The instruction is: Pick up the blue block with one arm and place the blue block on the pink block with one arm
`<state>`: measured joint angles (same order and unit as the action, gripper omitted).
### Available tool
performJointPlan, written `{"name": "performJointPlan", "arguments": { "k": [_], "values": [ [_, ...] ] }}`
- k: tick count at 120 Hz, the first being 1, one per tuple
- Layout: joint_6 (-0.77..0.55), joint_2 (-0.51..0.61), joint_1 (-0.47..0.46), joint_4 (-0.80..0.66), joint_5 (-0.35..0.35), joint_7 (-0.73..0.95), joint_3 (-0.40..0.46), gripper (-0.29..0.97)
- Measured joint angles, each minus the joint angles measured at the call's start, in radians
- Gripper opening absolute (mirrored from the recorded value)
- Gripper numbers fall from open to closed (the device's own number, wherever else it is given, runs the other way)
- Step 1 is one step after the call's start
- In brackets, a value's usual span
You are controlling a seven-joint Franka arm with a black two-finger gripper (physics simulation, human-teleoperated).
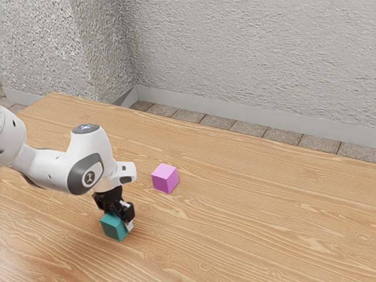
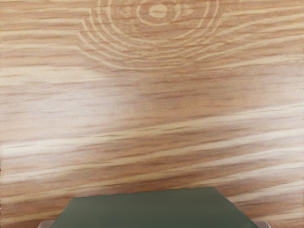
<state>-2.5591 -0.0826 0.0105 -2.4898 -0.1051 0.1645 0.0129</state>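
Teal block (image 2: 152,212) cut by wrist view's lower edge; hand (image 1: 119,220) covers its top. Arm (image 1: 50,167) cropped at exterior view's left.

My bench (image 1: 264,205) is a broad top of light wood, streaked along its length with darker grain. Two things are on it. The pink block (image 1: 164,178) rests flat near the middle. The blue block (image 1: 113,228), more teal than blue, is nearer the front edge and well apart from the pink one; I cannot tell whether it rests fully on the wood. Beyond the blue block, the grain curls into a ring-shaped knot (image 2: 156,12).
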Motion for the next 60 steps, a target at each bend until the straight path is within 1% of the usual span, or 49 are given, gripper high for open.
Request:
{"name": "performJointPlan", "arguments": {
  "k": [16,35,60],
  "values": [
    [0.004,-0.002,0.002,0.009,0.001,-0.01,0.003,0.35],
    [0.019,0.006,-0.001,0.032,0.007,-0.026,0.002,0.3],
    [0.052,-0.003,0.001,0.095,0.018,-0.047,0.0,0.28]
  ]
}}
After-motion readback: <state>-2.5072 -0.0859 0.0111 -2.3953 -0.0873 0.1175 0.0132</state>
